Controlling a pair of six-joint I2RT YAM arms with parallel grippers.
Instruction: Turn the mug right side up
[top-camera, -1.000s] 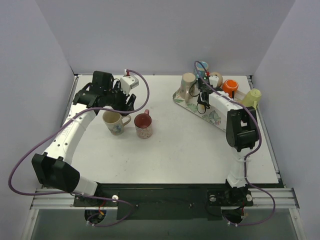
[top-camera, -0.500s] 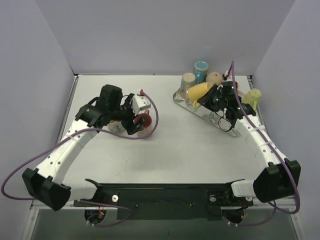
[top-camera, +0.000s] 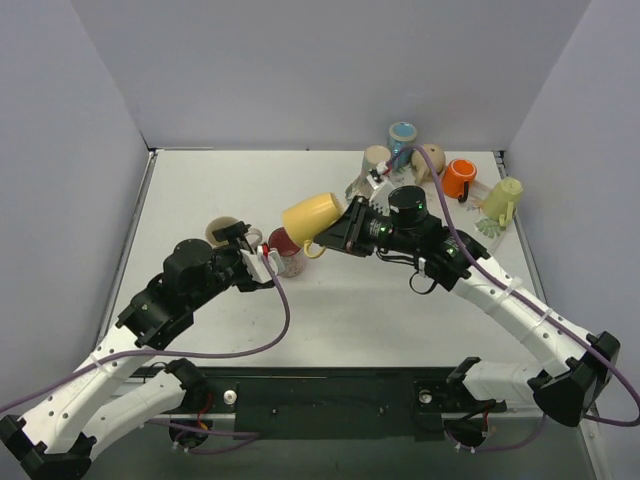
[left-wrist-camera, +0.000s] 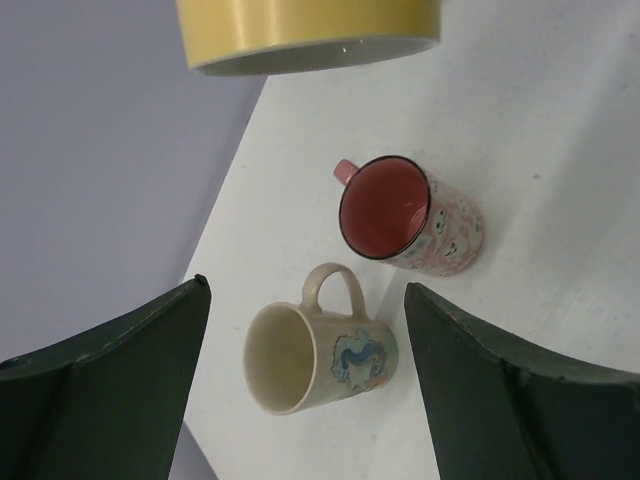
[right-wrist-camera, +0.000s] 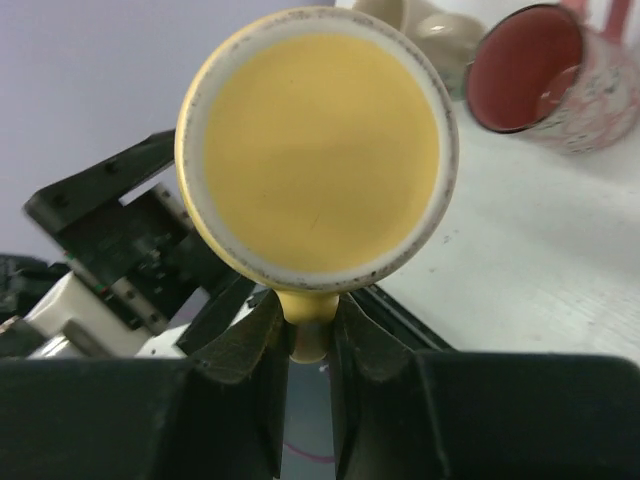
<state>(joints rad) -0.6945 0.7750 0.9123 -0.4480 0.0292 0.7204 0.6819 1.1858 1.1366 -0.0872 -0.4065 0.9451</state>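
The yellow mug (top-camera: 312, 218) hangs in the air over the middle of the table, lying about sideways. My right gripper (top-camera: 340, 232) is shut on its handle. In the right wrist view its flat base (right-wrist-camera: 320, 150) faces the camera and the handle sits between my right gripper (right-wrist-camera: 308, 310) fingers. The mug's open rim (left-wrist-camera: 305, 30) points toward my left gripper (top-camera: 248, 252). That left gripper (left-wrist-camera: 305, 288) is open and empty, above a cream mug (left-wrist-camera: 320, 355) and a pink mug with a red inside (left-wrist-camera: 400, 215), both upright on the table.
A patterned tray (top-camera: 487, 228) at the back right carries a beige mug (top-camera: 377, 160), a blue-topped cup (top-camera: 402, 133), an orange mug (top-camera: 459, 178) and a pale green mug (top-camera: 500, 200). Grey walls enclose the table on three sides.
My right arm has carried the yellow mug from the tray leftward to above the table's middle. The left gripper has pulled back from the cream mug and opened wider.
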